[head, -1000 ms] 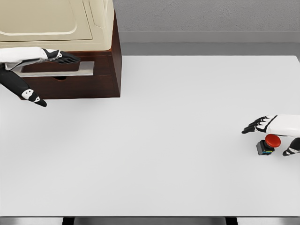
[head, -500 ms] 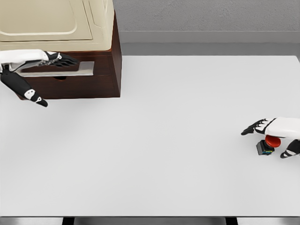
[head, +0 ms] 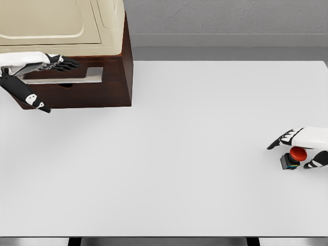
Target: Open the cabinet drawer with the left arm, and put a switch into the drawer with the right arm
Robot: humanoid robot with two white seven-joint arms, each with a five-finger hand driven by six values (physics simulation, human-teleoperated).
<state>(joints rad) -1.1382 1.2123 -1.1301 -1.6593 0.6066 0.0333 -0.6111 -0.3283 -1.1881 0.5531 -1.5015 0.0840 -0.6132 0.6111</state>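
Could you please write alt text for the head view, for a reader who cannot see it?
A humanoid robot's left hand reaches to the metal handle of a dark wooden cabinet drawer at the upper left of a white table. At the far right, the right hand arches over a red-buttoned switch resting on the table.

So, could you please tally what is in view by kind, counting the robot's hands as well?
Cabinet: 1
Drawer handle: 1
Switch: 1, red button on a dark base
Table: 1
Hands: 2, left hand and right hand
Total: 6
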